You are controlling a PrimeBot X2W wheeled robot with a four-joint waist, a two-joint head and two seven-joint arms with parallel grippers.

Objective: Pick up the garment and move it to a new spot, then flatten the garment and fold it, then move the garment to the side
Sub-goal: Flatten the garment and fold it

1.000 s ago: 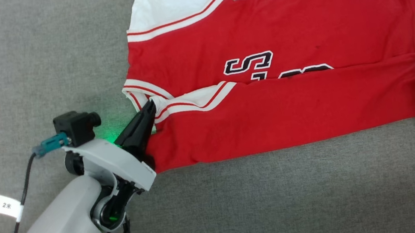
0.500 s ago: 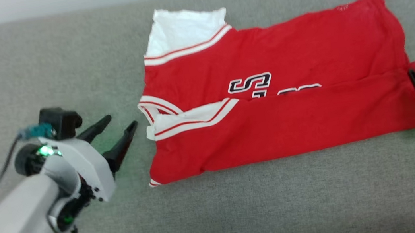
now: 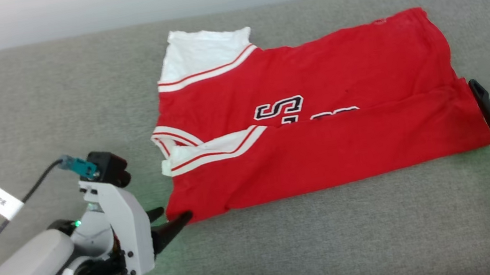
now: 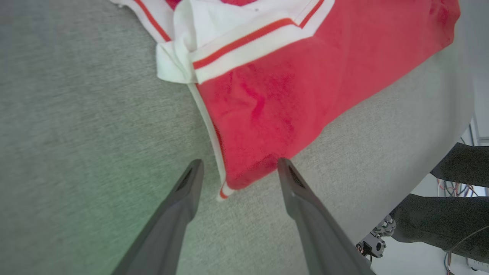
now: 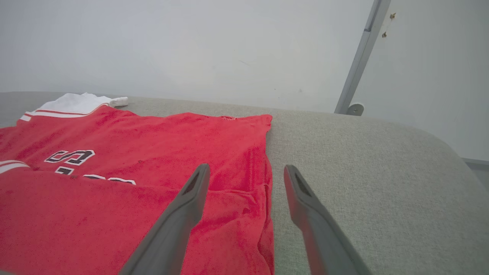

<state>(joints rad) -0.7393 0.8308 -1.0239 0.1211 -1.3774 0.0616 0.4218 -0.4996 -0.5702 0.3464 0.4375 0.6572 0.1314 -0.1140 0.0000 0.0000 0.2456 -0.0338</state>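
- Your grey worktop [image 3: 334, 239] carries the garment [image 3: 322, 146], already folded once lengthwise.
- Left gripper [image 3: 172, 215] at 8 o'clock, right gripper [image 3: 489, 78] at 3: jaws open, empty.
- Likely left: more folding, the side move.

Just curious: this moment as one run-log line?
garment: folded once, flat | left tool: open, at near-left corner | right tool: open, at right edge

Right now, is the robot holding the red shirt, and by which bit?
Nothing is held. The left gripper is open around the garment's corner; the right gripper is open at its opposite edge.
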